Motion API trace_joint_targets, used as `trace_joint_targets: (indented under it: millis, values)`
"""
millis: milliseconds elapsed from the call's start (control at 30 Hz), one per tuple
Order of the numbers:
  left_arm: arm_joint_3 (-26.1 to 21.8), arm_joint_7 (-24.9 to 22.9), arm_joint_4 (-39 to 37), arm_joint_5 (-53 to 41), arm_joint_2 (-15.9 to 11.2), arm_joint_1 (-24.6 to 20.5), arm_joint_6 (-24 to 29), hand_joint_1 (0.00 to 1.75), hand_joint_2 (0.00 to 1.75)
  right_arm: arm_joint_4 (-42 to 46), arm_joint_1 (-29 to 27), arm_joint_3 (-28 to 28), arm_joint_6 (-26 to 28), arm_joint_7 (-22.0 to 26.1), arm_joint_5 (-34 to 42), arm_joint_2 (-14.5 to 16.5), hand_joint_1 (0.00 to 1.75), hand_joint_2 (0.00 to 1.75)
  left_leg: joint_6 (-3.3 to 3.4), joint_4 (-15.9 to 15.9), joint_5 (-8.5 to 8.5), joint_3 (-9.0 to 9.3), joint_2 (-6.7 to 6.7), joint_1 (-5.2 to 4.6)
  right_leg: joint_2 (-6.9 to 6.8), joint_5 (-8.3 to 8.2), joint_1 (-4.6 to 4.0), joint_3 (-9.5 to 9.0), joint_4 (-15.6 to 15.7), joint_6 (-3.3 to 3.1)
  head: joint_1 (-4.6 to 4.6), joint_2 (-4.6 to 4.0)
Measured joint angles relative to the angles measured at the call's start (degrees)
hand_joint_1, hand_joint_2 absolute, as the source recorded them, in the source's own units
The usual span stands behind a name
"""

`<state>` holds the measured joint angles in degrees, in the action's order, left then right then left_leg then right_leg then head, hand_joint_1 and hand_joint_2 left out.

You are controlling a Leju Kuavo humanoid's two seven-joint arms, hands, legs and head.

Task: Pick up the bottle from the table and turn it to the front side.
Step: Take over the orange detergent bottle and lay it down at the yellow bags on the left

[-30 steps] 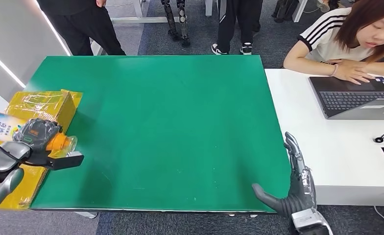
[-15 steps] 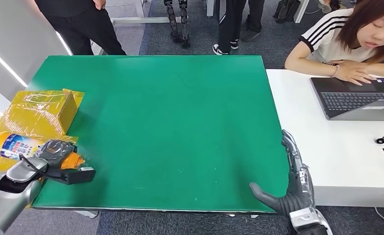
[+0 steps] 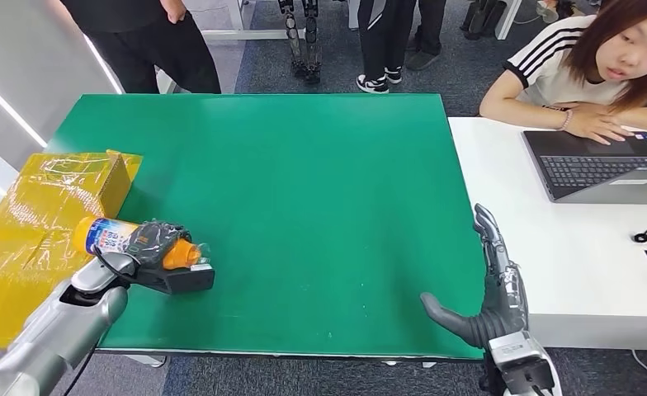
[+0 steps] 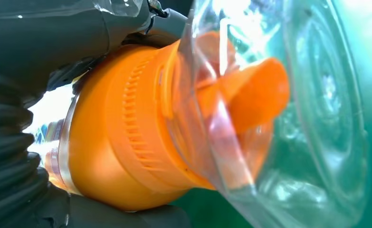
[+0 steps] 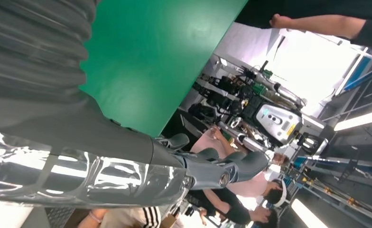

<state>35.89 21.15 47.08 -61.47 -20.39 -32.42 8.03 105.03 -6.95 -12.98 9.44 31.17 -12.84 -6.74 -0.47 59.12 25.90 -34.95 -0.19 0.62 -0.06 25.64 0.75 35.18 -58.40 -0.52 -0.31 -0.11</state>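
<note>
Within the left robot hand (image 3: 151,241) the bottle (image 3: 122,236) is gripped lying sideways over the green counter (image 3: 304,206), orange cap (image 4: 141,128) pointing away from the wrist. The right robot hand (image 3: 489,289) is held spread, empty, at the counter's near right edge.

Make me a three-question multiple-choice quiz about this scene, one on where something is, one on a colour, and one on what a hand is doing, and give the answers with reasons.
1. Where does the yellow box sit?
A. at the green table's left edge
B. on the white desk
C. at the table's middle

2. What colour is the bottle's cap?
A. blue
B. orange
C. white

3. What is the right hand doing?
A. holding the bottle
B. typing on the laptop
C. holding nothing, fingers apart

Answers:
1 A, the head view shows the box there.
2 B, the left wrist view shows an orange cap under a clear cover.
3 C, the left hand holds the bottle instead.
</note>
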Motion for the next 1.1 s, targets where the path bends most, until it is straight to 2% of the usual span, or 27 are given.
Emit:
trace_joint_targets:
  millis: [100, 133, 300, 667, 833, 1100]
  values:
    - [0.0, 0.0, 0.0, 1.9, 0.8, -0.5, -1.2, 0.18, 1.75, -0.3, 0.2, -0.3, 0.2, 0.0, 0.3, -0.7, 0.0, 1.75, 0.0, 0.0, 0.01, 0.0, 0.02, 0.0, 0.03, 0.01, 0.0, 0.02, 0.0, 0.0, -0.01, 0.0]
    - [0.0, -0.1, -0.1, 2.4, 1.0, -0.7, -1.9, 0.0, 1.75, -0.4, 0.2, -0.4, 0.3, 0.0, 0.4, -0.8, 0.0, 1.75, 0.0, 0.0, 0.01, -0.01, 0.02, 0.0, 0.03, 0.01, 0.0, 0.03, 0.0, 0.0, -0.01, 0.0]
    - [0.0, -2.1, -1.7, 3.0, 2.4, -2.0, -4.1, 0.0, 1.75, -0.9, 0.7, -0.8, 0.8, -0.2, 0.6, -1.4, 0.0, 1.75, 0.0, 0.0, 0.01, -0.01, 0.02, 0.01, 0.03, 0.01, -0.01, 0.03, 0.0, 0.0, -0.01, 0.0]
    - [0.0, -3.6, -5.9, 2.3, 4.0, -4.2, -2.7, 0.0, 1.75, -1.9, 1.5, -1.7, 1.0, -0.5, 0.7, -1.9, 0.0, 1.75, 0.0, 0.0, 0.0, 0.0, 0.02, 0.0, 0.02, 0.01, -0.01, 0.01, 0.0, 0.0, 0.0, 0.0]
    - [-0.2, -5.0, -6.8, 3.3, 4.6, -3.6, 1.6, 0.0, 1.75, -2.2, 0.7, -1.7, 1.5, -0.4, 0.7, -2.0, 0.0, 1.75, 0.0, 0.0, 0.0, -0.01, 0.01, 0.0, 0.02, 0.01, -0.01, 0.01, 0.0, 0.0, -0.01, 0.0]
    - [-4.7, 0.9, -5.1, 15.4, 9.0, 0.8, 13.0, 0.0, 1.75, -3.2, 0.5, -1.8, 1.8, -0.6, 1.8, -2.1, 0.0, 1.75, 0.01, 0.0, 0.02, -0.02, 0.07, -0.01, 0.08, 0.01, 0.0, 0.02, 0.0, 0.01, -0.02, 0.0]
